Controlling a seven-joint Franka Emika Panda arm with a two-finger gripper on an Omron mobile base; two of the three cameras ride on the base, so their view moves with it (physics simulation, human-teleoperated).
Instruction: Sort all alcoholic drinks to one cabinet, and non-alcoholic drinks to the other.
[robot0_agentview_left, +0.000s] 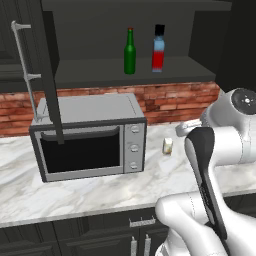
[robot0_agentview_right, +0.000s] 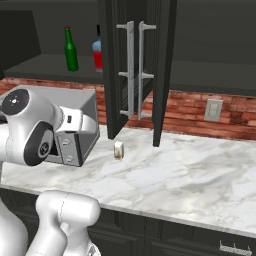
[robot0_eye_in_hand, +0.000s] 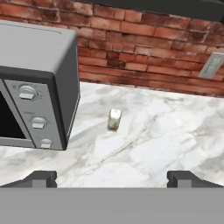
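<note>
Two alcoholic drinks stand upright on the open cabinet's shelf (robot0_agentview_left: 90, 70) above the microwave: a slim green bottle (robot0_agentview_left: 130, 51) (robot0_agentview_right: 71, 50) with a red cap, and to its right a blue-over-red bottle (robot0_agentview_left: 158, 49) (robot0_agentview_right: 97, 54), half hidden by a door in the right base view. A non-alcoholic drink, a small pale cream container (robot0_agentview_left: 168, 146) (robot0_agentview_right: 118, 150) (robot0_eye_in_hand: 114, 119), stands on the marble counter right of the microwave. My gripper (robot0_eye_in_hand: 112, 178) hovers above the counter, open and holding nothing, with the container well ahead of its fingertips (robot0_eye_in_hand: 41, 178).
A grey microwave (robot0_agentview_left: 87, 135) (robot0_eye_in_hand: 35, 78) sits on the counter (robot0_agentview_right: 190, 170) left of the container. Two dark cabinet doors (robot0_agentview_right: 131, 70) hang open over the counter, with a second cabinet's shelf (robot0_agentview_right: 210, 75) to their right. A wall outlet (robot0_agentview_right: 214, 110) sits in the brick backsplash.
</note>
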